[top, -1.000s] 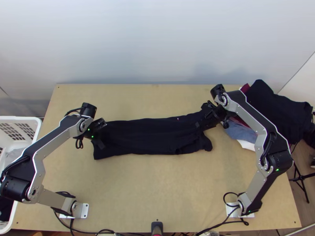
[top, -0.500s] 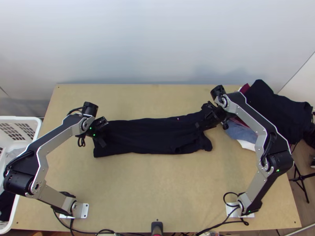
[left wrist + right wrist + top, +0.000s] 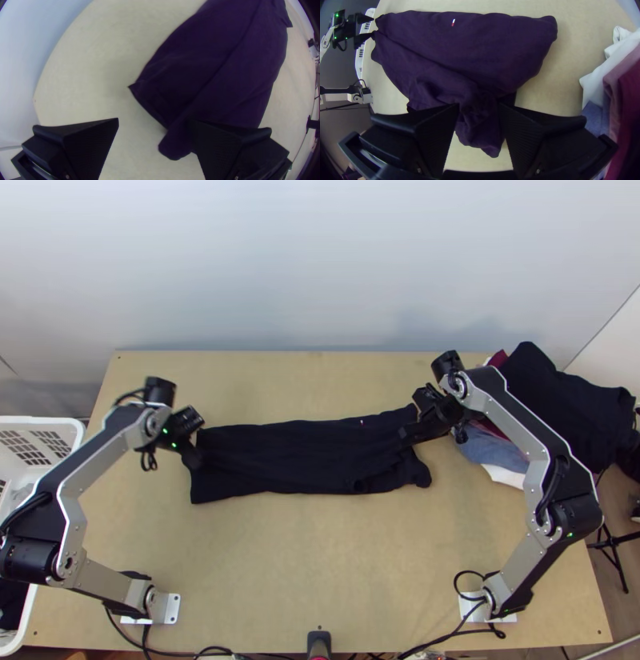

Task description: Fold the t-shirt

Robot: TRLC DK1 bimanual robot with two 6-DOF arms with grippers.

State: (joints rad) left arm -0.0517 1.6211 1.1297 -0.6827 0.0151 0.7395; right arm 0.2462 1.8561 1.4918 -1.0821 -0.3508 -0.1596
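T-shirt cloth, dark and rumpled, lay in a long strip between the fingers of the left gripper and those of the right gripper. The left fingers stood wide apart, a small flap of cloth showing between them; the right ones were parted too, with bunched cloth in their gap and a clothes pile off to one side.

T-shirt on table, basket left, clothes right
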